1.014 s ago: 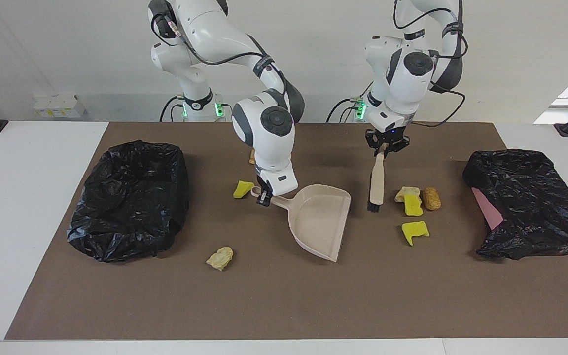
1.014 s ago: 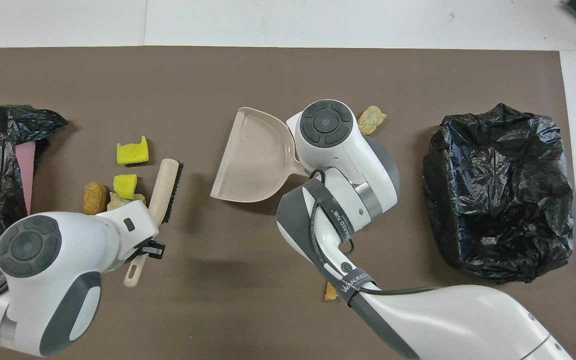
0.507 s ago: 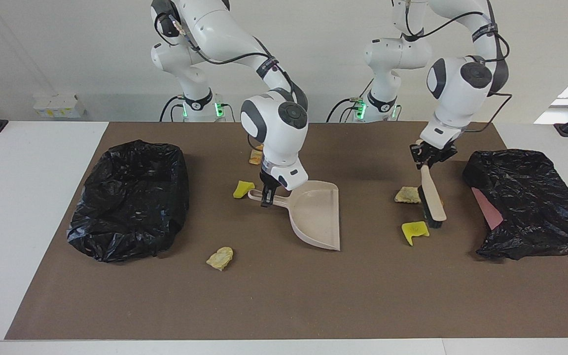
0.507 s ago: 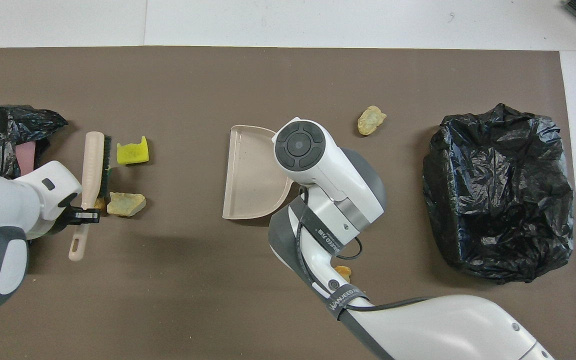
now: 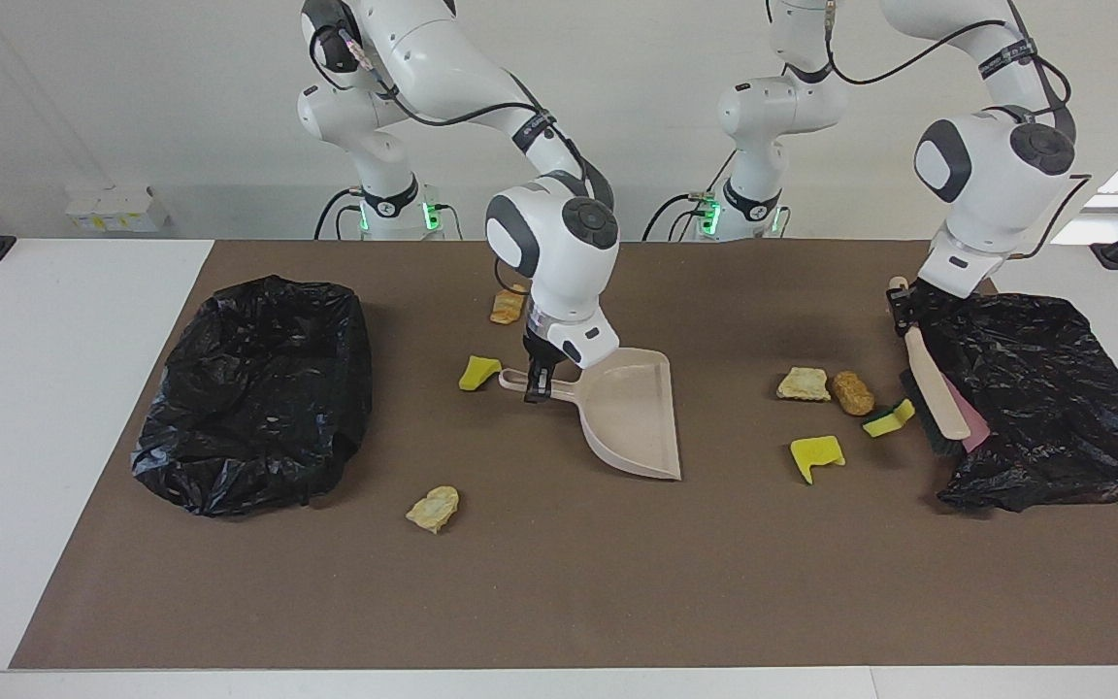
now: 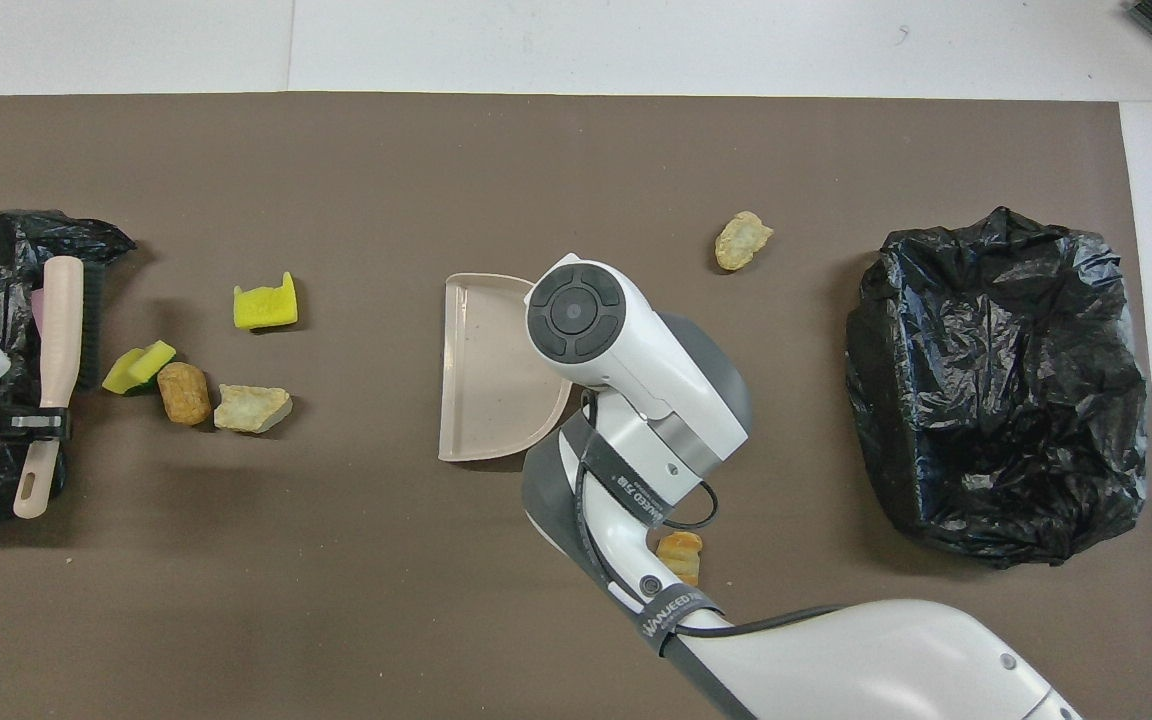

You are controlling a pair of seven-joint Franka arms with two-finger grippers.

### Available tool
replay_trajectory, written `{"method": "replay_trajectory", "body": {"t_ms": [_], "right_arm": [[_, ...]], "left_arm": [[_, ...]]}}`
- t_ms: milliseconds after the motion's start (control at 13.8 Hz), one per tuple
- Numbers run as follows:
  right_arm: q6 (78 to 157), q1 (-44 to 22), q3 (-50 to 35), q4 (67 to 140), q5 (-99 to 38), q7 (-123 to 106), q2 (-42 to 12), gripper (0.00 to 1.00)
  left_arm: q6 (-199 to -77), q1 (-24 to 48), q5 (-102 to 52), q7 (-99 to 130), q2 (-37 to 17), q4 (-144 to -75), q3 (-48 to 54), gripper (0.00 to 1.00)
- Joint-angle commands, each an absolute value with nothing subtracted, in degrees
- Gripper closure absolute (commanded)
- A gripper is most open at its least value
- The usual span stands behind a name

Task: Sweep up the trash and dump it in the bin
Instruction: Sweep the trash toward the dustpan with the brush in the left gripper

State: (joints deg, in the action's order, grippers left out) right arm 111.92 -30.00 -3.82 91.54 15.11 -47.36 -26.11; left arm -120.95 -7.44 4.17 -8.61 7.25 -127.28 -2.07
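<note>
While my right arm is bending down at the middle of the facing view, my right gripper [image 5: 537,381] is clamping the dustpan [image 5: 639,413] by its handle, the pan lying tilted on the brown mat [image 5: 559,582]. My left arm is reaching out at the right of that view, wrist angled down, and my left gripper [image 5: 901,313] is squeezing the brush [image 5: 930,383] by its handle, its head sitting at the edge of the black bag [image 5: 1044,398]. Four pieces of the trash [image 5: 816,454] are lying right of centre beside the brush; three more are lying around the dustpan, left of centre. Another black bag [image 5: 258,393] is sitting at the left.
</note>
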Motion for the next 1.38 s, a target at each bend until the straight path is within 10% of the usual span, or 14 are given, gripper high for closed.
{"method": "replay_trajectory", "body": {"t_ms": [0,1304], "right_arm": [[113.3,-30.1,-4.1,93.9,17.0,-48.8,-24.5,1.0],[113.3,-29.8,-4.1,94.4,16.9,-48.8,-24.3,1.0]], "left_arm": [[-120.7,-7.6,4.0,-8.9,4.6,-126.2,-1.3,1.0],[-112.7,-6.8,-8.8,-9.1,3.7,-125.0,-1.4,1.0]]}}
